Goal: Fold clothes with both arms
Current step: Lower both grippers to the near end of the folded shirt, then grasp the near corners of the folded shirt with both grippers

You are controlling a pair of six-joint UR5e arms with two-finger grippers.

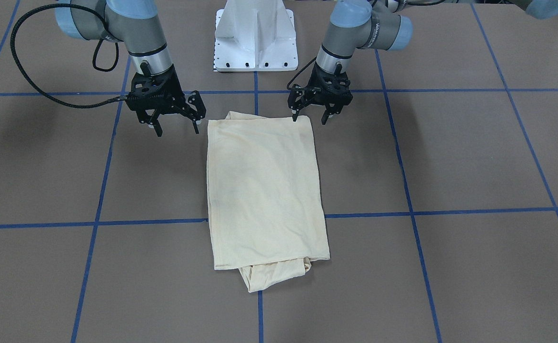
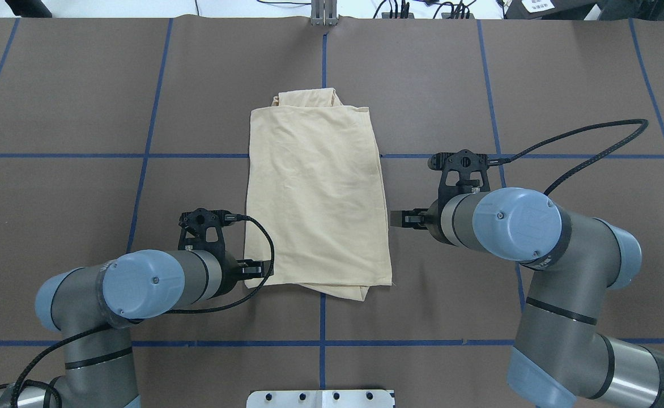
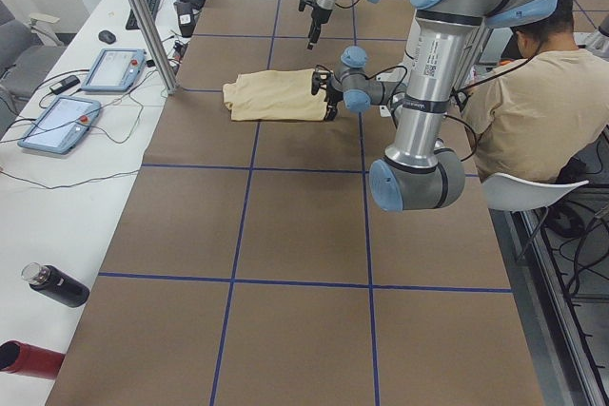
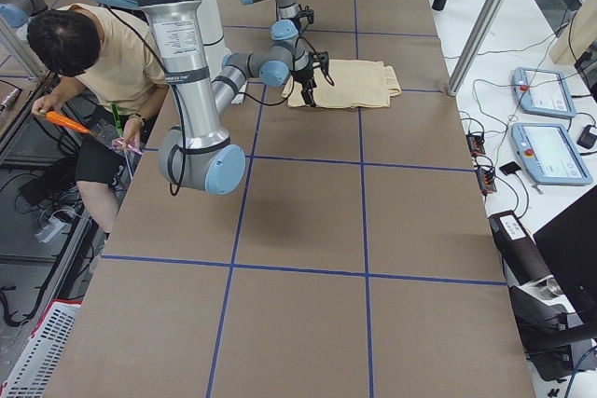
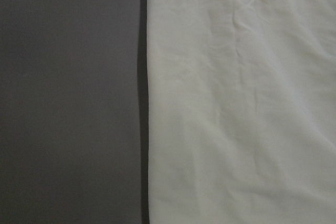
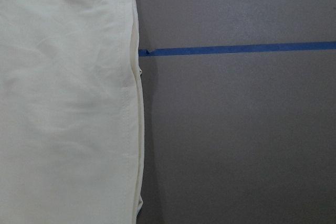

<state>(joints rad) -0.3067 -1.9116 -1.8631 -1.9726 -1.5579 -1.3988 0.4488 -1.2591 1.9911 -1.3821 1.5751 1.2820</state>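
Observation:
The pale cream-yellow shirt [image 1: 264,190] lies folded into a long rectangle in the middle of the table [image 2: 318,192], its print hidden. A folded-under layer sticks out at its far end [image 1: 269,276]. My left gripper [image 1: 309,119] is open and empty, hovering at the shirt's near corner on my left side [image 2: 252,269]. My right gripper [image 1: 177,131] is open and empty, just off the shirt's edge on my right side [image 2: 403,218]. The left wrist view shows the shirt's edge [image 5: 236,103] on the brown table. The right wrist view shows the hem [image 6: 68,103] beside blue tape.
The white base pedestal [image 1: 255,38] stands behind the shirt at my side. Blue tape lines [image 1: 141,221] cross the brown table. A seated person [image 3: 533,92] is beside the table. Control pendants [image 3: 86,92] and bottles [image 3: 57,287] lie on a side bench.

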